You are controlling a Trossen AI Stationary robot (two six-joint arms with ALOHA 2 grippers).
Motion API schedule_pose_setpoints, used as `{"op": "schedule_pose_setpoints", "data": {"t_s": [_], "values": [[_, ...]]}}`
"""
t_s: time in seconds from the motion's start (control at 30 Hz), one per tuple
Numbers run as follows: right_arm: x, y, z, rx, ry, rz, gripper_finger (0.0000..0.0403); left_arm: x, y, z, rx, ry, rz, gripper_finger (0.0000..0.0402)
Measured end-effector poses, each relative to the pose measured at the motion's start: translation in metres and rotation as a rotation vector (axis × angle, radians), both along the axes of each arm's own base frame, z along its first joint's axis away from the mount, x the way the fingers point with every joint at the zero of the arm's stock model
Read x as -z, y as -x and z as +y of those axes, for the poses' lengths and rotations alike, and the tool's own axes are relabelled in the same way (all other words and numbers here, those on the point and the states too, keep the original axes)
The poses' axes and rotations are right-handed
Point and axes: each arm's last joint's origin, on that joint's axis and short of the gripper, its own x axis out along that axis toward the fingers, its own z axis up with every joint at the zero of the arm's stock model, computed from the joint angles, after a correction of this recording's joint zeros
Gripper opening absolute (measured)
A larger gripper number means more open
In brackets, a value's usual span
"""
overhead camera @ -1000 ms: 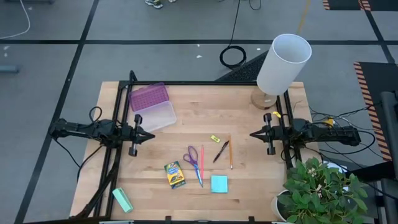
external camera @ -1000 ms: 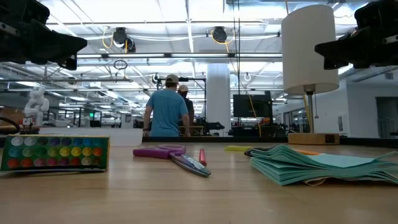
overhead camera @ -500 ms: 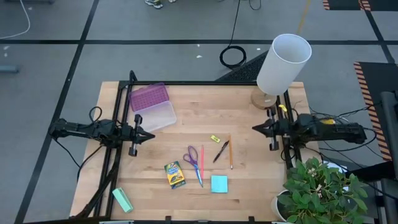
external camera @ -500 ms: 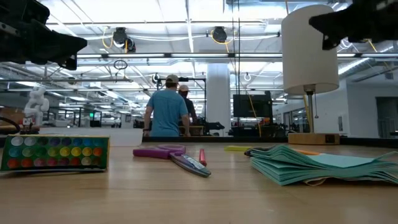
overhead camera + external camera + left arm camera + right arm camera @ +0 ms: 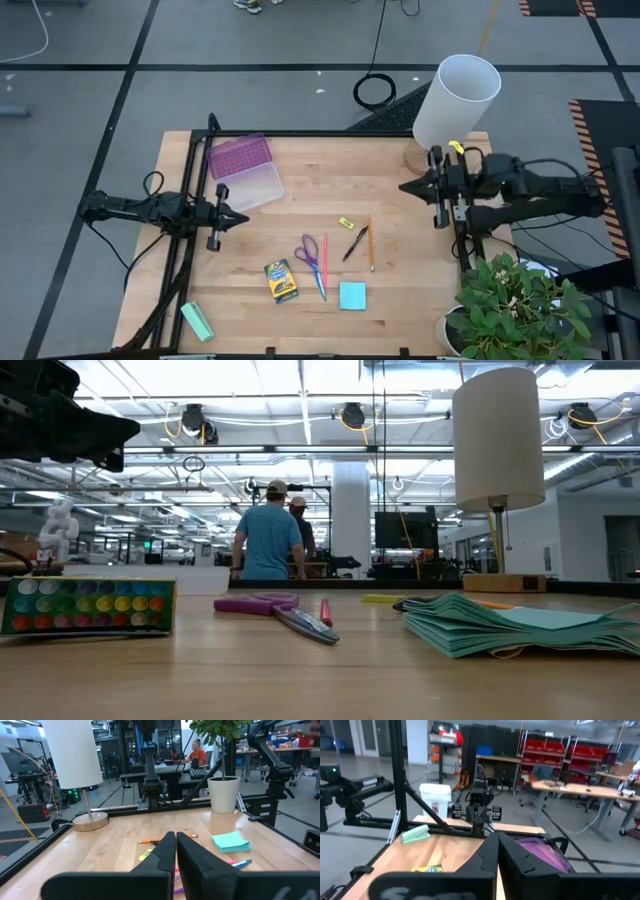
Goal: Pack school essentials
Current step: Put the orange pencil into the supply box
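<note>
The school essentials lie flat on the wooden table between my two arms: purple-handled scissors [image 5: 308, 250], a red pen [image 5: 324, 252], a black pen [image 5: 354, 243], an orange pencil [image 5: 370, 246], a yellow-green crayon box [image 5: 281, 281], a cyan sticky-note pad [image 5: 352, 295] and a tiny yellow piece [image 5: 346, 222]. My left gripper [image 5: 240, 217] hovers shut at the table's left, pointing right. My right gripper [image 5: 405, 187] is shut at the right, raised, pointing left. Neither touches anything.
A purple case with a clear lid [image 5: 243, 170] sits at the far left. A mint-green block [image 5: 197, 321] lies at the near left corner. A white lamp [image 5: 455, 100] stands at the far right and a potted plant [image 5: 520, 310] at the near right.
My right gripper has risen and moved toward the table's far edge, leaving the low view through its top. It has stayed shut. The left arm and the things on the table have kept still.
</note>
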Motion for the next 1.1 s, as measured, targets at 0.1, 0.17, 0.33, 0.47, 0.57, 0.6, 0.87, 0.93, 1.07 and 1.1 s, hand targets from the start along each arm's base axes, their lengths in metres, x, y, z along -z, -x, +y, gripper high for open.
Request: {"op": "schedule_pose_setpoints", "data": {"t_s": [0.1,0.17,0.33,0.47,0.57,0.6,0.87,0.93,1.07,1.1], "values": [[-0.025,-0.008,0.000,-0.001,0.001,0.060,0.0000,0.000,0.000,0.000,0.000,0.000,-0.001,0.0019],[-0.039,-0.013,0.000,-0.002,0.002,0.099,0.0000,0.000,0.000,0.000,0.000,0.000,0.000,0.0019],[-0.070,-0.026,0.001,0.002,-0.035,0.161,0.0000,0.000,0.000,0.000,0.000,0.000,0.000,0.0019],[-0.082,-0.040,0.001,0.010,-0.093,0.195,0.0000,0.000,0.000,0.000,0.000,0.000,0.000,0.0019],[-0.085,-0.049,0.002,0.012,-0.131,0.236,0.0000,0.000,0.000,0.000,0.000,0.000,0.000,0.0019],[-0.084,-0.052,0.003,0.009,-0.136,0.248,0.0000,0.000,0.000,0.000,0.000,0.000,0.000,0.0019],[-0.075,-0.071,0.013,-0.015,-0.196,0.308,0.0000,0.000,0.000,0.000,0.000,0.000,0.000,0.0019],[-0.073,-0.075,0.015,-0.016,-0.215,0.319,0.0000,0.000,0.000,0.000,0.000,0.000,-0.001,0.0019],[-0.071,-0.079,0.017,-0.015,-0.221,0.333,0.0000,0.000,0.000,0.000,0.000,0.000,-0.001,0.0019],[-0.070,-0.079,0.017,-0.015,-0.221,0.334,0.0000,0.000,0.000,0.000,0.000,0.000,-0.001,0.0019]]}}
